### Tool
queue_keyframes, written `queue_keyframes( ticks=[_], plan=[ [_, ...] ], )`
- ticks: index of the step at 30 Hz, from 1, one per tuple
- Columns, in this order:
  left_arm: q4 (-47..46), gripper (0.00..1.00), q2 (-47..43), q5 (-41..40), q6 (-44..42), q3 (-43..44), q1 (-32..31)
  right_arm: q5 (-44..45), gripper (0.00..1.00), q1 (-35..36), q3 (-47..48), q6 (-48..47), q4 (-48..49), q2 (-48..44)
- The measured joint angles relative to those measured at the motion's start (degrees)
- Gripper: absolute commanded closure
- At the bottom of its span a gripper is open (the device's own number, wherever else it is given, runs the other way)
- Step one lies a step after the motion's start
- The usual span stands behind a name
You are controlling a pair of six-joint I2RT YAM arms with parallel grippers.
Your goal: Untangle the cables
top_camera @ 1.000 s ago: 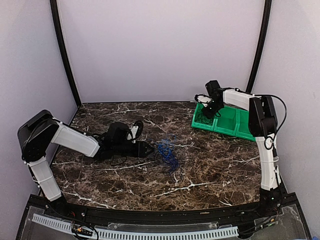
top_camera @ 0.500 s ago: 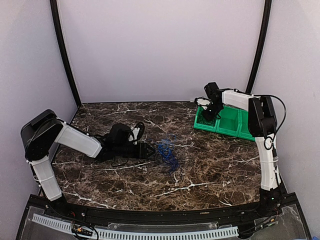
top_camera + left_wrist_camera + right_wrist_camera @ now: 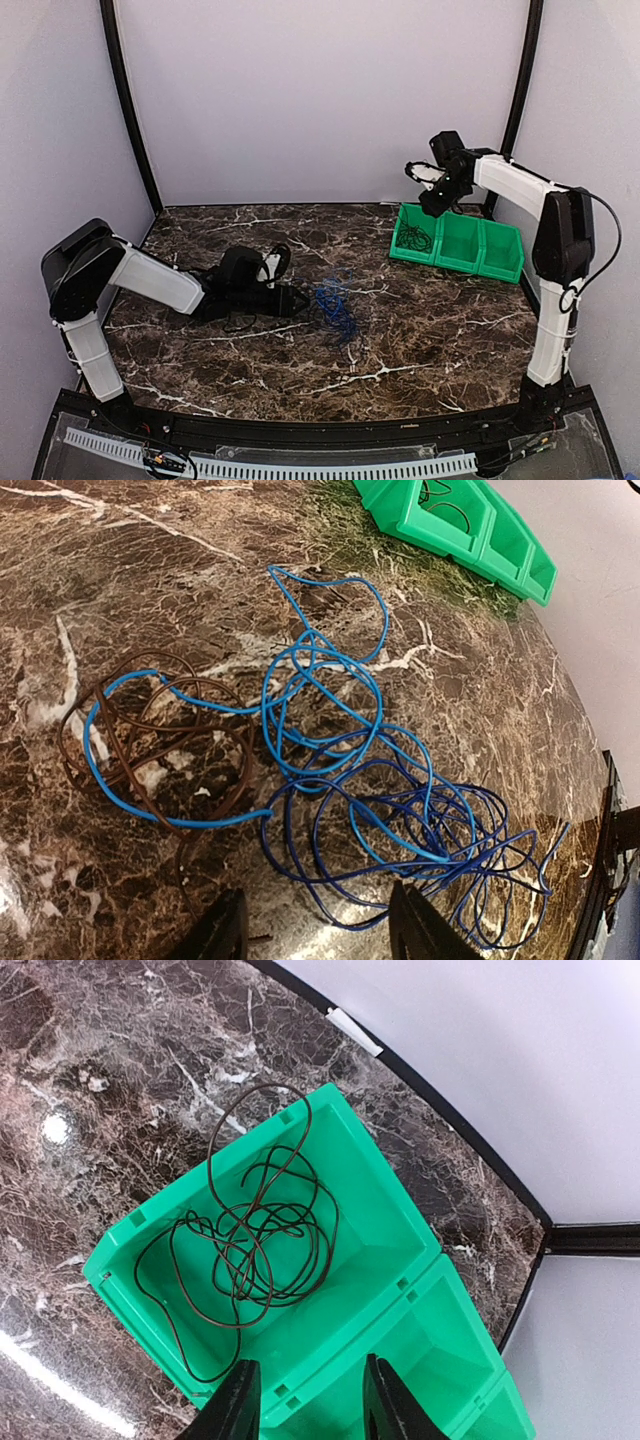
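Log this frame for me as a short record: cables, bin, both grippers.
loose cables: blue and dark tangle on the table, unsorted
bin: green bin, one dark cable coiled in its end compartment
left gripper: fingers open, low beside the tangle, holding nothing
right gripper: fingers open, above the bin, empty

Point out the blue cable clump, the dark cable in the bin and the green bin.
blue cable clump point(image 3: 335, 305): top external view, middle of the tangle
dark cable point(image 3: 262, 1245): right wrist view, centre of its coil
green bin point(image 3: 372, 1218): right wrist view, bare inner wall
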State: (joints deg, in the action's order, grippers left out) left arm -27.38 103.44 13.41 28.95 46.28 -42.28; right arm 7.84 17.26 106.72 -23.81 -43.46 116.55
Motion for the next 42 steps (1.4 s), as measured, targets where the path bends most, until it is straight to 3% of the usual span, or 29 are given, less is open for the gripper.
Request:
queue_keyframes(
  ticks=[8, 12, 20, 28, 37, 42],
  plan=[
    [2.19, 0.49, -0.28, -0.70, -1.60, 1.25, 0.00, -4.92, 0.62, 3.23, -7.80, -2.16, 0.59, -4.26],
    [4.50, 0.48, -0.42, -1.07, -1.99, 2.80, 0.00, -13.60, 0.61, 7.82, -14.62, -4.76, 0.90, -6.78],
    [10.40, 0.51, -0.42, -2.60, 0.46, 5.97, 1.27, -31.36, 0.59, 15.98, -19.34, -8.94, 1.03, -9.79],
    [11.08, 0.57, 0.00, -0.66, 0.79, 6.29, 2.54, -35.56, 0.58, 21.35, -19.67, -10.10, 1.95, -9.88],
    [11.34, 0.61, 4.31, -1.01, -0.33, 7.37, 2.54, -36.57, 0.55, 22.25, -19.71, -10.14, 3.63, -9.73],
    [10.75, 0.75, 5.55, -1.75, -1.57, 7.96, 2.54, -35.80, 0.55, 23.45, -19.23, -10.01, 4.96, -8.09]
  ],
)
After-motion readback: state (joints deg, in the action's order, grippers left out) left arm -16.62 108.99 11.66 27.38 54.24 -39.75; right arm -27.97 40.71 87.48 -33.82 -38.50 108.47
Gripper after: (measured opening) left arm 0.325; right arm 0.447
